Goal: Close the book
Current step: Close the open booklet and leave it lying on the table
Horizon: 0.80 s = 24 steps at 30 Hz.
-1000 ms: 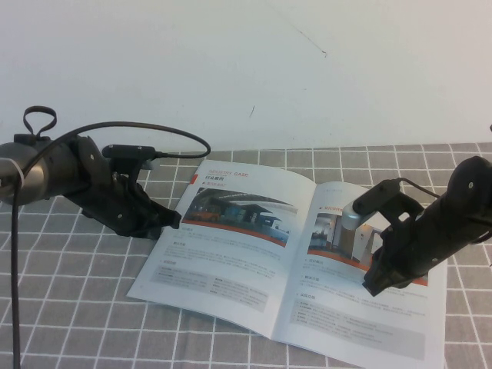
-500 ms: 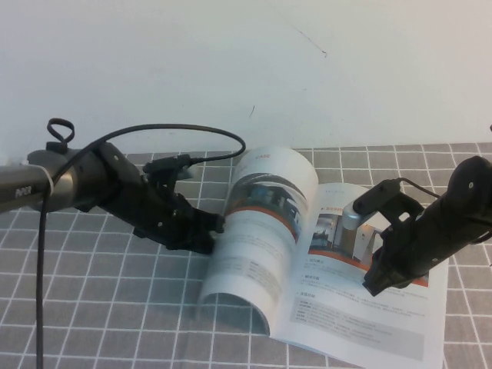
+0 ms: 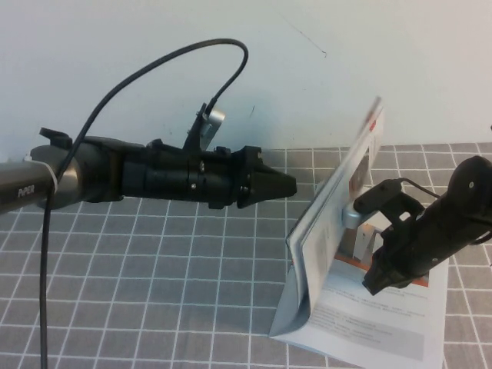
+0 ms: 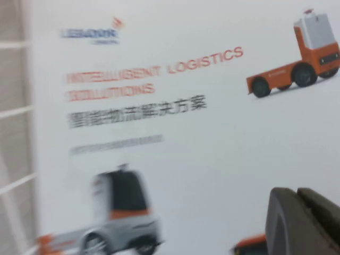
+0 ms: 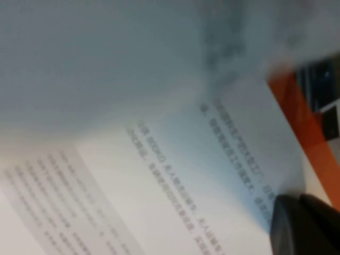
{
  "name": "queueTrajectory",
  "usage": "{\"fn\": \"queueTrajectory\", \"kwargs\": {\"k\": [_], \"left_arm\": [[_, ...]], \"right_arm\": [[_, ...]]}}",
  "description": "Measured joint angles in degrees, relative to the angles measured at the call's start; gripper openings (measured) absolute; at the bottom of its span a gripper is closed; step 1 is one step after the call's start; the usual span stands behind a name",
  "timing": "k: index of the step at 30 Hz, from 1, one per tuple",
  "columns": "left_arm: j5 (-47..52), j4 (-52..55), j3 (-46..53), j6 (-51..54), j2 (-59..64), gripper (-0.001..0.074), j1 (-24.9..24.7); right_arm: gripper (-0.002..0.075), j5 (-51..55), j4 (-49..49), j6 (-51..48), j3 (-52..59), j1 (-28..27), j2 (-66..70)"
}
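Book (image 3: pixel 332 224) lying at about four o'clock on the grey checked tablecloth (image 3: pixel 154 292), half shut: its left half is standing steeply, leaning toward three o'clock, while its right half is lying flat with printed text showing. The left gripper (image 3: pixel 286 184) is hovering near the middle of the table, reaching toward three o'clock with its fingers pressed together into a blunt point, close to the raised cover with a small gap showing from above. Its wrist camera is filling with that cover, printed with orange and white vehicles. The right gripper (image 3: pixel 377 281) is sitting at four o'clock, fingers together, its tip pressing down on the flat right page. A black cable (image 3: pixel 131 77) is arching above the left arm against the pale wall (image 3: pixel 400 46).
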Motion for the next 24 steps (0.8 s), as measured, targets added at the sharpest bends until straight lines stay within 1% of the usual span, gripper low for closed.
{"fn": "queueTrajectory", "kwargs": {"k": [4, 7, 11, 15, 19, 22, 24], "left_arm": [[0.9, -1.3, 0.0, 0.9, -1.3, -0.0004, -0.3], [1.3, -1.4, 0.0, 1.1, -2.4, -0.0004, -0.3], [1.5, -1.4, 0.0, 2.3, -4.2, -0.0004, -0.3], [2.7, -1.1, 0.0, 2.9, -5.5, -0.0004, -0.3], [3.2, 0.6, 0.0, 3.7, -6.6, -0.0004, -0.3], [3.2, 3.1, 0.0, 3.8, -8.0, -0.0004, -0.3], [3.0, 5.5, 0.0, 3.8, -9.5, -0.0004, -0.3]], "right_arm": [[-0.0001, 0.2, -1.2, 1.3, -0.1, 0.0, 0.0], [-0.0001, 2.3, -5.3, 4.3, -0.9, 0.0, -0.1], [-0.0001, 9.7, -18.3, 11.8, -2.2, 0.0, -2.0], [-0.0001, 17.8, -31.9, 19.3, -5.2, 0.0, -6.8], [-0.0001, 23.5, -41.8, 25.7, -9.7, 0.0, -13.3], [-0.0001, 24.5, -43.4, 28.5, -12.6, 0.0, -19.5], [-0.0001, 23.8, -40.1, 28.8, -13.3, 0.0, -24.0]]}}
